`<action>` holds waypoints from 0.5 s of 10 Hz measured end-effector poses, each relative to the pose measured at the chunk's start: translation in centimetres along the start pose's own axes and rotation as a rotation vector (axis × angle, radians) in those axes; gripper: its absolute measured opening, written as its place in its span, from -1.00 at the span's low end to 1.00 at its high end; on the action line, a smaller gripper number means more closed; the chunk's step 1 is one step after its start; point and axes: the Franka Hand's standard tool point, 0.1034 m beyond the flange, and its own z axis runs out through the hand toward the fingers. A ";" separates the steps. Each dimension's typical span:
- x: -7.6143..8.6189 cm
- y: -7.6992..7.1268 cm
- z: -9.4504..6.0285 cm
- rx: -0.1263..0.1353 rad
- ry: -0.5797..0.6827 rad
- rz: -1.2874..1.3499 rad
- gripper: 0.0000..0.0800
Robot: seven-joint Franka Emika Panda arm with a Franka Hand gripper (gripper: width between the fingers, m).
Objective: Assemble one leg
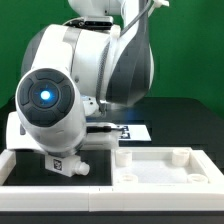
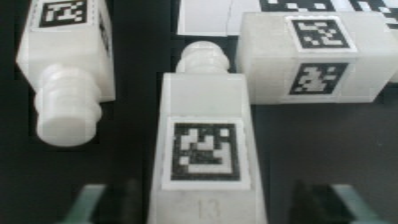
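Observation:
In the wrist view a white leg (image 2: pixel 210 130) with a black-and-white tag lies on the dark table, its round peg end pointing away from the gripper. My gripper (image 2: pixel 210 206) is open. Its fingers (image 2: pixel 86 206) stand on either side of the leg's near end, with a gap on each side. A second leg (image 2: pixel 68 70) lies beside it, peg end toward the camera. In the exterior view the arm's body (image 1: pixel 60 100) hangs low over the exterior view's left, and a tagged white piece (image 1: pixel 60 163) shows under it.
A third white leg with tags (image 2: pixel 311 55) lies close beside the centre leg. The large white rimmed panel with round holes (image 1: pixel 165 170) lies at the exterior view's right front. The marker board (image 1: pixel 128 130) lies behind it.

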 end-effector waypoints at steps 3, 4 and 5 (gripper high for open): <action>-1.7 -0.3 -1.9 -0.004 0.006 -0.016 -0.29; -2.6 -0.2 -3.1 0.001 0.019 -0.020 -0.29; -3.5 -0.4 -4.9 0.001 0.054 -0.021 -0.29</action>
